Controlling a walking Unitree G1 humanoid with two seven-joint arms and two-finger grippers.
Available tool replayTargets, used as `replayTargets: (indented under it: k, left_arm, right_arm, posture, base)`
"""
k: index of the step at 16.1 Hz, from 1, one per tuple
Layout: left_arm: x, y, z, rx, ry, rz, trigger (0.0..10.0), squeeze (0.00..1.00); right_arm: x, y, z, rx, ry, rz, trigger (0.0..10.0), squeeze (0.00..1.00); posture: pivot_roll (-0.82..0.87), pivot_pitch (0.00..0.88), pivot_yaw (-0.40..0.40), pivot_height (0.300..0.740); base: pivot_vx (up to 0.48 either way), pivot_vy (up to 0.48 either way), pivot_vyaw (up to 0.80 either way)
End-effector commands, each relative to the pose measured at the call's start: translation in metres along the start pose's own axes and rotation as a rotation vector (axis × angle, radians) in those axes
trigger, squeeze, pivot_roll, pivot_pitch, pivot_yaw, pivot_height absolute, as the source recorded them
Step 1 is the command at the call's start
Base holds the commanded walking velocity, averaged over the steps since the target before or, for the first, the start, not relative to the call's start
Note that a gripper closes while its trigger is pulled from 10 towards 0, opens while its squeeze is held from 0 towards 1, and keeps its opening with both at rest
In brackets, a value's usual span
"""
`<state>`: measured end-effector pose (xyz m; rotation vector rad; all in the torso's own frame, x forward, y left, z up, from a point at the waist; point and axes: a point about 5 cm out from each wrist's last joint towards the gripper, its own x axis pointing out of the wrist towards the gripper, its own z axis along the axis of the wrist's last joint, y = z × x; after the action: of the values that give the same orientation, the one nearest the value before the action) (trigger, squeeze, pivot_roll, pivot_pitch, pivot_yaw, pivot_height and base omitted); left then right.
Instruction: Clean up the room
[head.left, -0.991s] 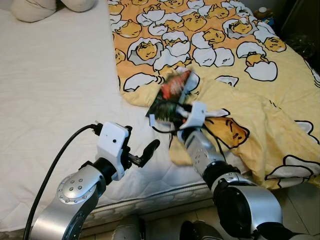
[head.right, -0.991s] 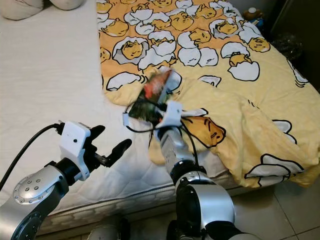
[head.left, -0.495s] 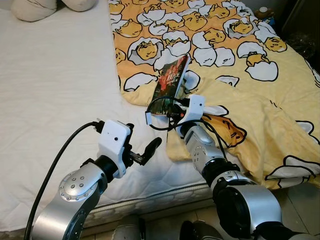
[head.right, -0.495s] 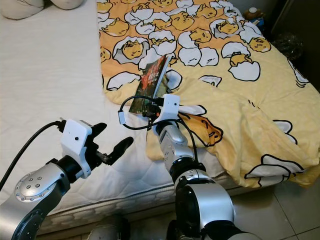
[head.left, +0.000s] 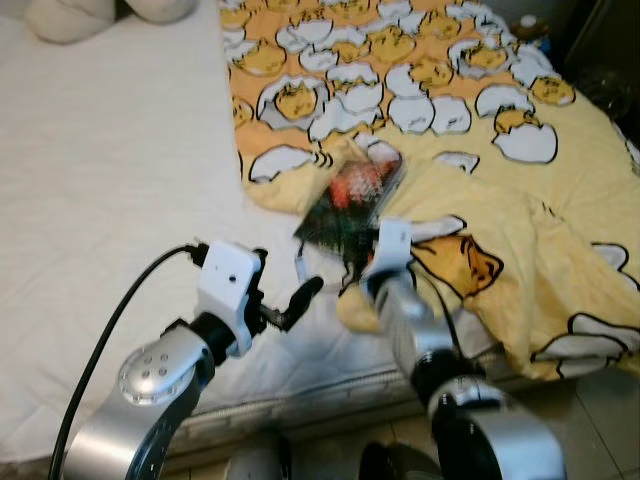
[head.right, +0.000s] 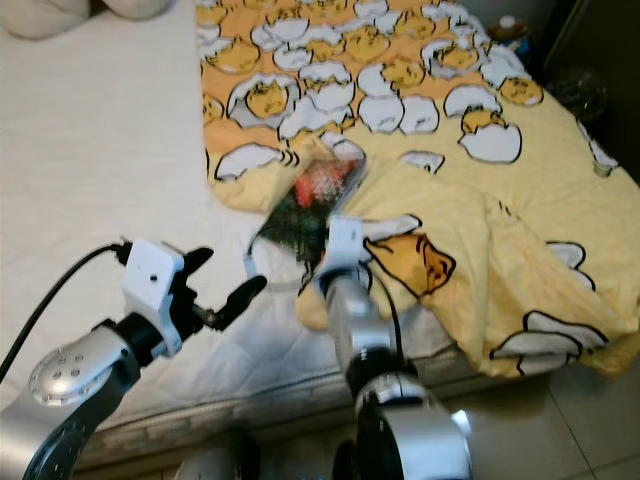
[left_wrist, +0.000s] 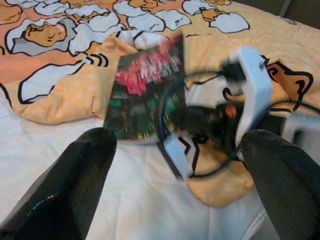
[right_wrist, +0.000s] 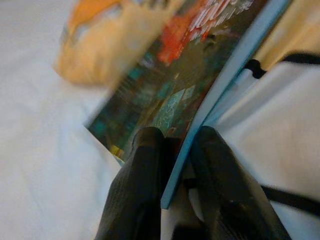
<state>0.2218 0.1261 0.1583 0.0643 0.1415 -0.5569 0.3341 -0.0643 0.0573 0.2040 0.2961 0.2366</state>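
- Two fingers of my right gripper pinch the lower edge of the book, one finger on the dark cover and one behind, because a thin flat thing lifts most surely by its edge.
- That book sits at the near edge of the yellow egg-print blanket, over the spot where the blanket's border meets the bare white mattress; I judge it is tilted up off the cloth, though blur hides how far.
- My left gripper hangs on the mattress side of the blanket, near its edge, fingers spread wide and holding nothing; I judge it waits there to steady or take the book.
- Loose cable from my right wrist trails just beside the book and could snag the blanket fold.
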Motion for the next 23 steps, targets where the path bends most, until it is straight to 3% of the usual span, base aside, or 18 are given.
replayTargets:
  k: [1, 2, 5, 9, 11, 12, 15, 17, 19, 20, 21, 23]
  left_arm:
    - [0.001, 0.0, -0.003, -0.003, 0.011, -0.003, 10.0, 0.0]
    - [0.002, 0.001, -0.004, -0.002, 0.013, -0.002, 10.0, 0.0]
    - [0.002, 0.003, -0.006, 0.005, 0.017, 0.003, 10.0, 0.0]
    - [0.002, 0.004, -0.006, 0.006, 0.013, 0.008, 10.0, 0.0]
    - [0.002, 0.004, -0.006, 0.006, 0.01, 0.004, 10.0, 0.0]
    - [0.002, 0.005, -0.005, 0.015, 0.009, 0.016, 10.0, 0.0]
    - [-0.004, 0.012, -0.008, 0.041, 0.013, 0.068, 10.0, 0.0]
    - [-0.012, 0.032, -0.011, 0.051, -0.018, 0.231, 10.0, 0.0]
    - [-0.024, 0.054, -0.023, 0.005, 0.0, 0.38, 10.0, 0.0]
    - [-0.028, 0.059, -0.026, -0.019, 0.005, 0.421, 10.0, 0.0]
    - [-0.047, 0.067, -0.032, -0.07, 0.003, 0.511, 10.0, 0.0]
    - [-0.049, 0.059, -0.032, -0.035, -0.02, 0.495, 10.0, 0.0]
  right_arm:
    - [-0.002, 0.043, -0.006, 0.02, -0.018, 0.078, 10.0, 1.0]
    - [-0.004, 0.034, -0.001, -0.065, -0.066, 0.045, 10.0, 1.0]
    - [-0.012, 0.014, 0.003, -0.141, -0.118, -0.048, 10.0, 1.0]
    - [-0.037, 0.028, -0.003, -0.218, -0.194, -0.034, 10.0, 1.0]
    - [-0.044, 0.035, -0.012, -0.223, -0.151, -0.048, 10.0, 1.0]
    - [-0.054, 0.028, -0.01, -0.229, -0.162, -0.088, 10.0, 0.0]
    - [-0.085, 0.008, -0.004, -0.27, -0.227, -0.131, 10.0, 0.0]
    - [-0.119, -0.017, 0.003, -0.337, -0.288, -0.19, 10.0, 0.0]
    - [-0.136, -0.026, 0.007, -0.373, -0.31, -0.22, 10.0, 0.0]
    - [-0.141, -0.027, 0.008, -0.378, -0.318, -0.22, 10.0, 0.0]
    - [-0.161, -0.02, 0.012, -0.393, -0.365, -0.18, 10.0, 0.0]
    - [-0.17, -0.019, 0.011, -0.375, -0.367, -0.166, 10.0, 0.0]
  posture:
    - [0.23, 0.136, 0.031, 0.723]
    - [0.23, 0.135, 0.03, 0.723]
    - [0.23, 0.134, 0.027, 0.723]
    - [0.23, 0.133, 0.025, 0.723]
    - [0.23, 0.133, 0.025, 0.723]
    - [0.23, 0.135, 0.021, 0.723]
    - [0.22, 0.138, 0.014, 0.723]
    - [0.2, 0.129, 0.003, 0.723]
    - [0.16, 0.113, -0.001, 0.723]
    - [0.16, 0.113, -0.001, 0.723]
    - [0.14, 0.087, -0.004, 0.723]
    - [0.12, 0.061, -0.007, 0.723]
  base:
    - [0.0, 0.0, 0.0]
    - [0.0, 0.0, 0.0]
    - [0.0, 0.0, 0.0]
    - [0.0, 0.0, 0.0]
    - [0.0, 0.0, 0.0]
    - [0.0, 0.0, 0.0]
    - [0.0, 0.0, 0.0]
    - [0.0, 0.0, 0.0]
    - [0.0, 0.0, 0.0]
    - [0.0, 0.0, 0.0]
    - [0.0, 0.0, 0.0]
    - [0.0, 0.0, 0.0]
